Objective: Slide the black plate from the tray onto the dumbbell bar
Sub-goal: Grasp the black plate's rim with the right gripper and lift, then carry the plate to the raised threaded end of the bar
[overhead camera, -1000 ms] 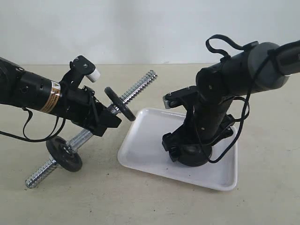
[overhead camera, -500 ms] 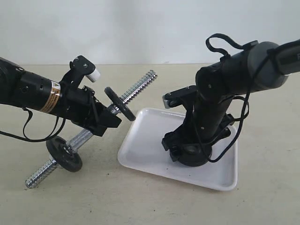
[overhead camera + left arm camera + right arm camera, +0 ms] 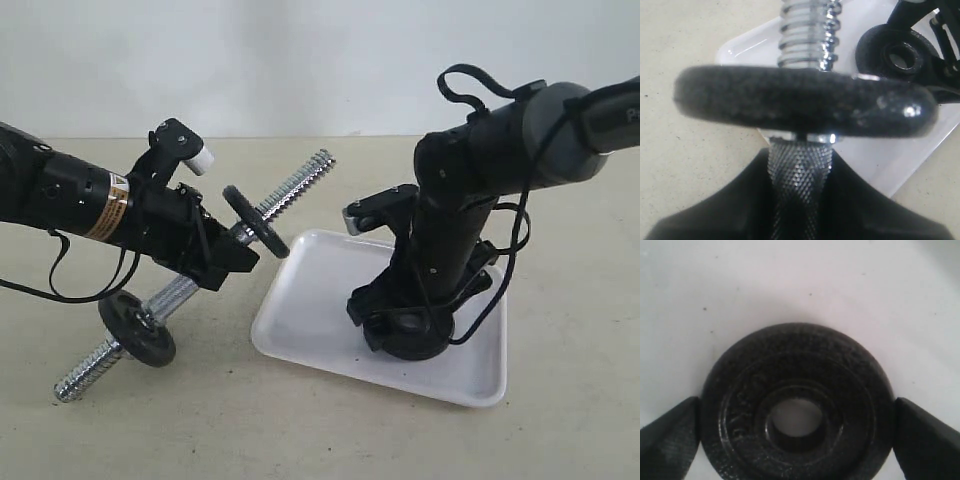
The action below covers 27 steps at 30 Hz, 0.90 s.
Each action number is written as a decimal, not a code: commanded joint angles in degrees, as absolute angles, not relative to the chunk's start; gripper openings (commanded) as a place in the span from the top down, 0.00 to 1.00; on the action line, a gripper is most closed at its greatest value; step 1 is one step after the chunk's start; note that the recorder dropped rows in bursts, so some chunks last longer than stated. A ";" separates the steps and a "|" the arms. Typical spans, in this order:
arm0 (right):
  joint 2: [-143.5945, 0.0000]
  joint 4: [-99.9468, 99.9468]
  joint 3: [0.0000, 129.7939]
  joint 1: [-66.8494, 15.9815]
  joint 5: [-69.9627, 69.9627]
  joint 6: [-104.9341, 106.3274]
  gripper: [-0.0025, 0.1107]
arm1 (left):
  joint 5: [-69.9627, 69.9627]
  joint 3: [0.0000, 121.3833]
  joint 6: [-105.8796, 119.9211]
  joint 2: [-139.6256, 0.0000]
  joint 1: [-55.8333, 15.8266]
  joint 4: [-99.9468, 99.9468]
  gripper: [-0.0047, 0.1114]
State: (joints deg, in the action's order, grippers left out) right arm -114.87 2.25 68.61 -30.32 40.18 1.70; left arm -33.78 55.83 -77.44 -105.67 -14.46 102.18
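The black plate (image 3: 795,360) lies flat on the white tray (image 3: 310,300), its centre hole showing white beneath. My right gripper (image 3: 797,412) points down over it, with one finger against each side of its rim, shut on it. In the exterior view that gripper (image 3: 405,325) covers the plate. My left gripper (image 3: 225,255) is shut on the knurled middle of the dumbbell bar (image 3: 290,192) and holds it slanted, the upper threaded end over the tray's far left corner. One black disc (image 3: 256,222) sits on the bar just past the left jaws, another (image 3: 137,328) near the low end.
The bar's low end (image 3: 68,385) rests on the beige tabletop (image 3: 200,420). The tray's rim (image 3: 470,395) runs close below the right arm. A white wall stands behind the table.
The right gripper's jaws have closed in on the plate's rim, and the right arm has shifted slightly left. The left arm and bar have not moved.
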 commanded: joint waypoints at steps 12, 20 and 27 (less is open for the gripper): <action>-97.90 25.12 79.49 -27.73 53.42 30.67 0.97 | -38.98 57.33 -76.81 -102.30 -13.75 99.95 0.92; -97.91 40.86 79.49 -11.79 60.11 42.17 0.98 | -38.74 57.33 -66.39 -102.30 -8.23 99.95 0.92; -97.91 61.56 79.49 -6.80 66.88 53.74 0.98 | -39.99 57.33 -58.87 -102.30 -7.62 99.95 0.92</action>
State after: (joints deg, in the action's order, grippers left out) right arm -99.15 54.82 78.73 -7.31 64.64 50.62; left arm -33.80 55.83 -61.60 -105.67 -7.55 102.18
